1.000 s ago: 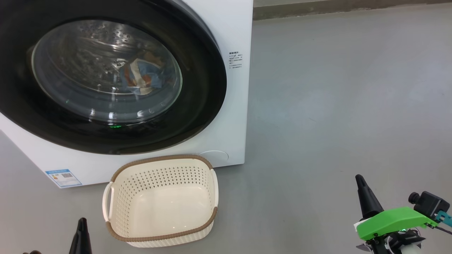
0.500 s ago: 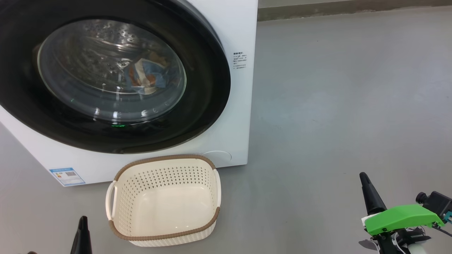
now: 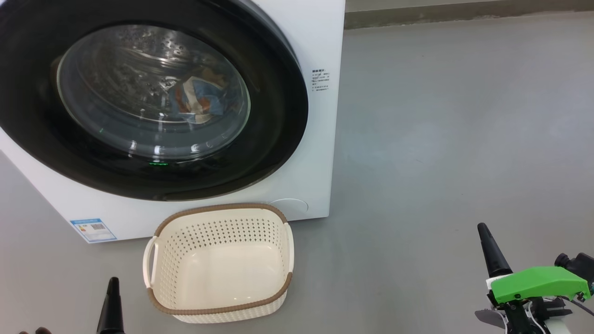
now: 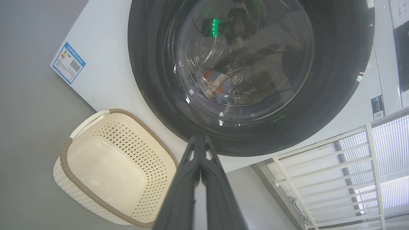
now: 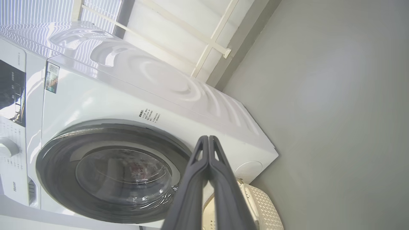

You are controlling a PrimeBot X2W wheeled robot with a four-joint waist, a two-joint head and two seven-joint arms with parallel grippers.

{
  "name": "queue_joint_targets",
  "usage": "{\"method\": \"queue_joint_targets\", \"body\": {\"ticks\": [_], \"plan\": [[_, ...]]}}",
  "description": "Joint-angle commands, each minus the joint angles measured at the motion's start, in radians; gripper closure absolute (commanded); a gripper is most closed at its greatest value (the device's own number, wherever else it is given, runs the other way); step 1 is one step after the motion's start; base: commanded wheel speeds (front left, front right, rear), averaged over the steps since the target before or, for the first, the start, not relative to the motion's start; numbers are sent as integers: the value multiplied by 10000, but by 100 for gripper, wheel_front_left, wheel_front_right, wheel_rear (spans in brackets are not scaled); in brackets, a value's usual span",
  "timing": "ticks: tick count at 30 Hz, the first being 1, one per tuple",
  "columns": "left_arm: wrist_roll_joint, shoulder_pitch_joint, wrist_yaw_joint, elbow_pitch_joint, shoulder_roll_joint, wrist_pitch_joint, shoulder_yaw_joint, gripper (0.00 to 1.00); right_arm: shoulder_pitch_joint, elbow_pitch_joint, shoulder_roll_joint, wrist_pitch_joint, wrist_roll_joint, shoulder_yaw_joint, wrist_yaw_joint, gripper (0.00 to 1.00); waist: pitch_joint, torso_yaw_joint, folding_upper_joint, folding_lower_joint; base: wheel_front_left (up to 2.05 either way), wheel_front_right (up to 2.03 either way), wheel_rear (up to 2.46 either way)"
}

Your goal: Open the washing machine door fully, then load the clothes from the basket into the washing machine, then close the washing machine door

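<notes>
Basket (image 3: 222,207) lies between upward-pointing left fingers (image 3: 112,307) and right fingers (image 3: 492,254), both pairs pressed together.

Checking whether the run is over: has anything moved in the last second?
The head camera drifted and both grippers moved slightly; the whole picture slid right. Nothing was gripped or released. The washing machine door stays shut with the clothes inside, the basket empty, left gripper and right gripper shut, holding nothing.

The large round glossy black washing machine door (image 3: 278,116) runs off the head view's top and left edges. Print on the small blue label sticker (image 3: 93,229) is too small to read.
</notes>
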Motion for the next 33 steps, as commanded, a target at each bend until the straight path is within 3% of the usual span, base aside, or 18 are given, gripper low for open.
{"method": "queue_joint_targets", "body": {"ticks": [1, 33], "plan": [[-213, -401, -15, -322, 104, 51, 170, 100, -134, -306, -33, 42, 239, 52, 2, 100, -2, 8, 0, 0, 0, 0, 0], [-3677, -638, -20, -610, -14, 993, 219, 100, -71, -811, 154, 975, 3226, -658, 2, 100, -74, 304, 0, 0, 0, 0, 0]]}}
